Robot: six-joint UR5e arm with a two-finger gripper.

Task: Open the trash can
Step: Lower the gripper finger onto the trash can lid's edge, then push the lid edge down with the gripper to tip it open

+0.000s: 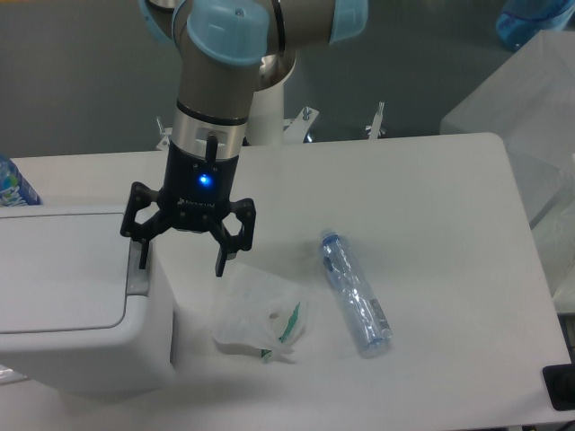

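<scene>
The trash can (63, 296) is a large white boxy bin at the lower left, with its flat lid down and a grey push tab (135, 274) on its right edge. My gripper (180, 260) hangs just right of the lid's edge, open and empty. Its left finger (142, 253) is over the grey tab; I cannot tell whether it touches. Its right finger (220, 260) hangs over the table beside the bin.
A small translucent plastic bag (260, 319) lies on the white table (413, 197) just right of the bin. A clear plastic bottle (355, 292) lies further right. A blue-labelled bottle (13, 184) stands behind the bin at the left edge.
</scene>
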